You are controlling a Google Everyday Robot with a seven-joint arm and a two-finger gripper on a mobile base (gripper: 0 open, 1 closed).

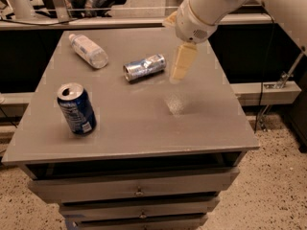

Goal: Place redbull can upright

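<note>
The redbull can (144, 67) lies on its side near the middle of the grey table top (144, 123), its shiny top end toward the left. My gripper (181, 66) hangs from the white arm just to the right of the can, a little above the table, not touching it.
A wider dark blue can (76, 108) stands upright at the front left. A clear plastic bottle (88, 50) lies on its side at the back left. Drawers sit below the table top. A railing runs behind the table; speckled floor is to the right.
</note>
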